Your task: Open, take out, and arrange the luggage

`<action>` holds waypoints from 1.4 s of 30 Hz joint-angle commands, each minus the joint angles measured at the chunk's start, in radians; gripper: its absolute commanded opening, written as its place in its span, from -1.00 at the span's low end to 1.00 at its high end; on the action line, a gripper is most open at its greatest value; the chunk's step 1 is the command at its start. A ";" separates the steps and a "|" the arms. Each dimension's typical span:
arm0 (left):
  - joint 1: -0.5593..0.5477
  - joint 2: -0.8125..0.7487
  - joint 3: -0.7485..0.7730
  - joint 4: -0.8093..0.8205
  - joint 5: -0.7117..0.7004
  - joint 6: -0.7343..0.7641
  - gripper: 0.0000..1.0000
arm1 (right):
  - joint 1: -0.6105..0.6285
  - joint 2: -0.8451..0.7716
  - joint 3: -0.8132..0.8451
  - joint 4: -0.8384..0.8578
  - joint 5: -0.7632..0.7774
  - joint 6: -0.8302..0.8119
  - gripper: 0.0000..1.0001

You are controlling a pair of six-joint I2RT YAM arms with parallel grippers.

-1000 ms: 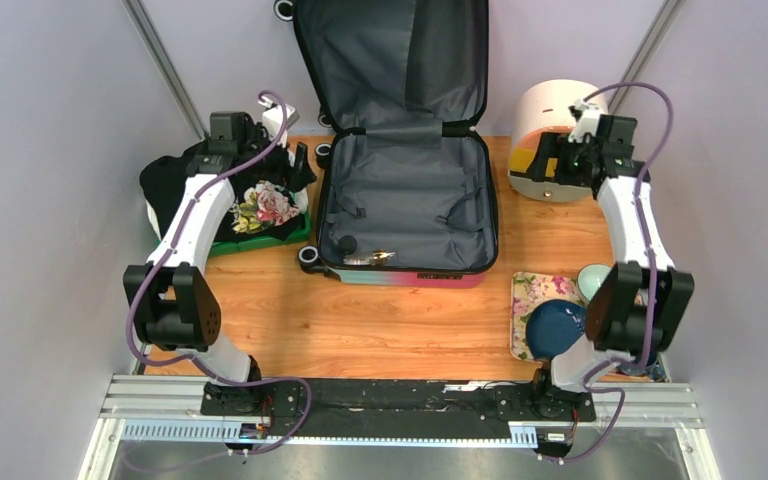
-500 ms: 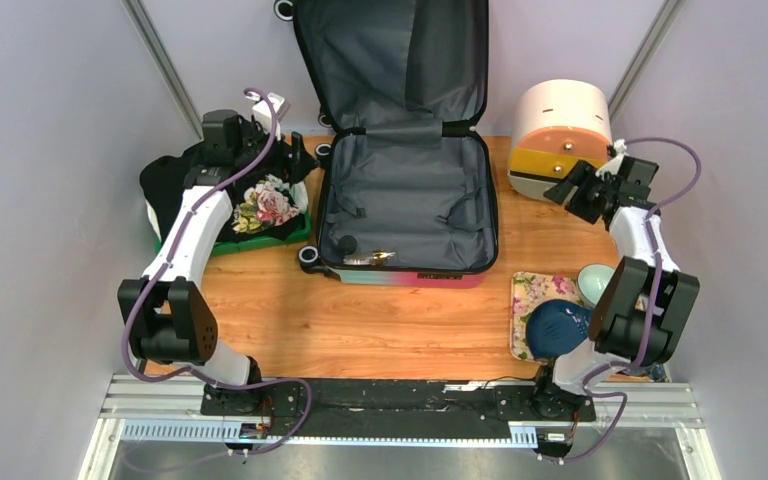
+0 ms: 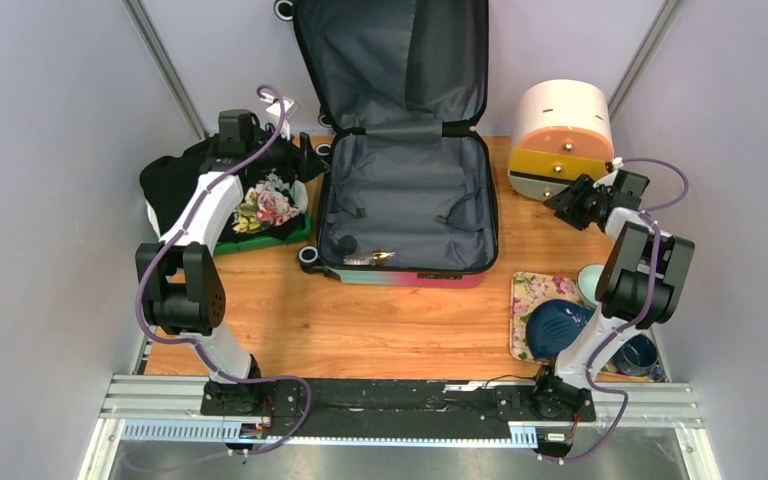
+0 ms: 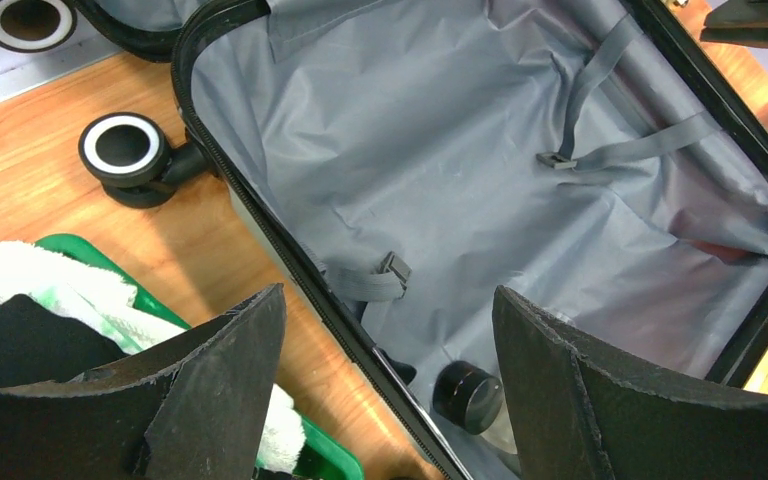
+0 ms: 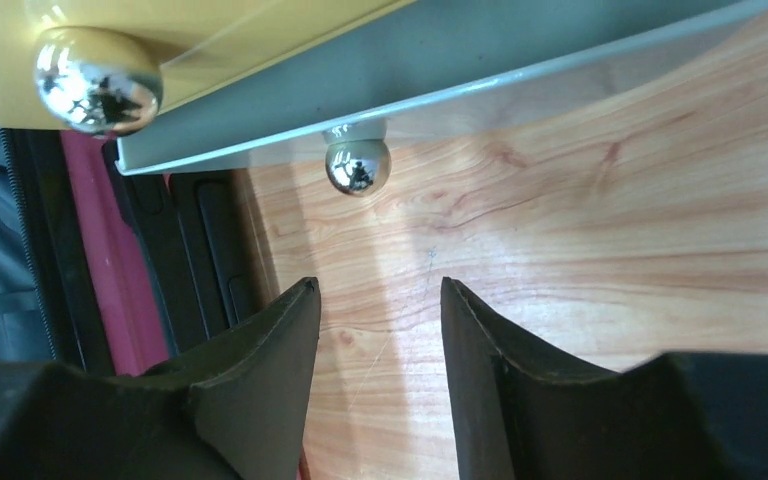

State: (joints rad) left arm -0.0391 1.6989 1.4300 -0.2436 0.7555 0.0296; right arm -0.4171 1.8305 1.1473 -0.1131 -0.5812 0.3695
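Your left gripper (image 4: 390, 300) is released, jaws wide apart and nothing between them, hanging over the left rim of the luggage (image 3: 405, 200). That arm runs from its base up the desk's (image 3: 400, 320) left side, elbow bent, above the green tray (image 3: 260, 243), which holds dark clothes and a floral cloth (image 3: 270, 205). The luggage lies open at the desk's far middle with its lid upright. A small black cap (image 3: 346, 243) and a shiny item too small to identify sit in the grey lining by the near-left corner. Your right arm is reaching forward along the right edge. The right gripper (image 5: 380, 285) is narrowly parted and empty, pointed at the base of the round container (image 3: 560, 130) near the far-right corner, just short of a chrome knob (image 5: 358, 165).
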 commanded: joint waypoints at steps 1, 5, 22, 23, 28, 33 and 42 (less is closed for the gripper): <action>-0.004 -0.012 0.038 0.024 0.051 0.001 0.66 | 0.018 0.029 0.055 0.105 0.035 0.037 0.01; -0.004 -0.015 0.023 0.030 0.047 -0.008 0.65 | 0.032 0.064 0.083 0.145 0.052 0.072 0.00; -0.004 0.016 0.046 0.021 0.047 -0.011 0.65 | 0.075 0.133 0.138 0.174 0.159 0.170 -0.23; -0.004 0.018 0.052 0.021 0.047 -0.011 0.65 | 0.077 0.136 0.137 0.181 0.168 0.177 -0.23; -0.004 0.024 0.063 0.010 0.042 -0.008 0.65 | 0.083 0.148 0.143 0.182 0.172 0.174 -0.40; -0.004 0.033 0.075 0.012 0.070 -0.005 0.64 | 0.081 0.107 0.111 0.156 0.152 0.166 -0.70; -0.025 0.053 0.098 -0.061 0.117 0.101 0.62 | 0.064 -0.008 -0.069 0.138 0.107 0.129 -0.98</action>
State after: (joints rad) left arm -0.0441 1.7390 1.4666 -0.2573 0.8276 0.0437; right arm -0.3489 1.8988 1.1507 0.0330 -0.4244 0.5331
